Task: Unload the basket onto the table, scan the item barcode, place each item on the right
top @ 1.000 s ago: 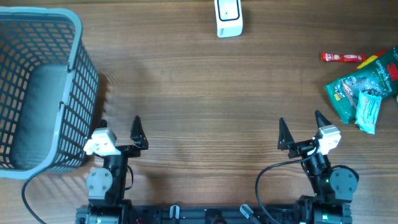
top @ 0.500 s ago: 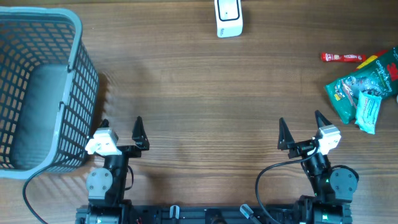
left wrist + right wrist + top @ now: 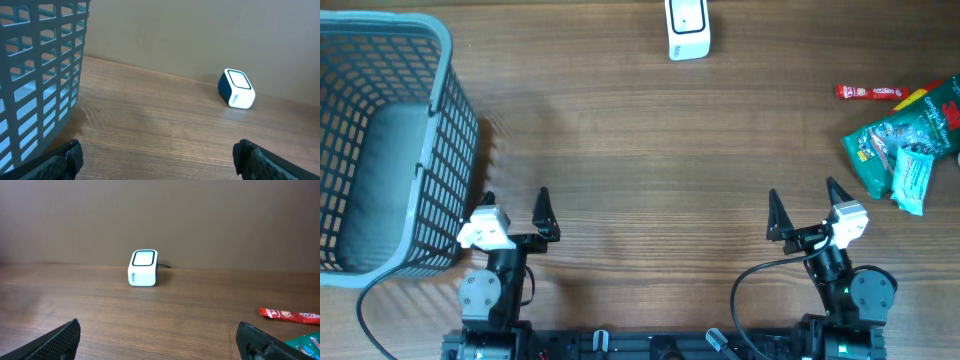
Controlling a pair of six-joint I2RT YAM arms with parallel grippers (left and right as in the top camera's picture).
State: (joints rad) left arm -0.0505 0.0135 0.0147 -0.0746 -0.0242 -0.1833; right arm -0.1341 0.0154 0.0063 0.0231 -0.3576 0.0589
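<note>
A white barcode scanner (image 3: 687, 28) with a dark window stands at the table's far edge; it also shows in the left wrist view (image 3: 236, 88) and the right wrist view (image 3: 143, 268). Snack items lie at the far right: a thin red packet (image 3: 869, 92) (image 3: 290, 314), a green bag (image 3: 903, 142) and a pale teal packet (image 3: 911, 180). My left gripper (image 3: 513, 205) (image 3: 157, 157) is open near the front edge, beside the basket, with nothing between its fingers. My right gripper (image 3: 805, 205) (image 3: 160, 340) is open at the front right, well short of the items.
A large grey mesh basket (image 3: 440, 150) (image 3: 40, 75) fills the left side of the table, its wall close to my left gripper. Bare wooden tabletop (image 3: 650, 150) stretches between the arms and the scanner.
</note>
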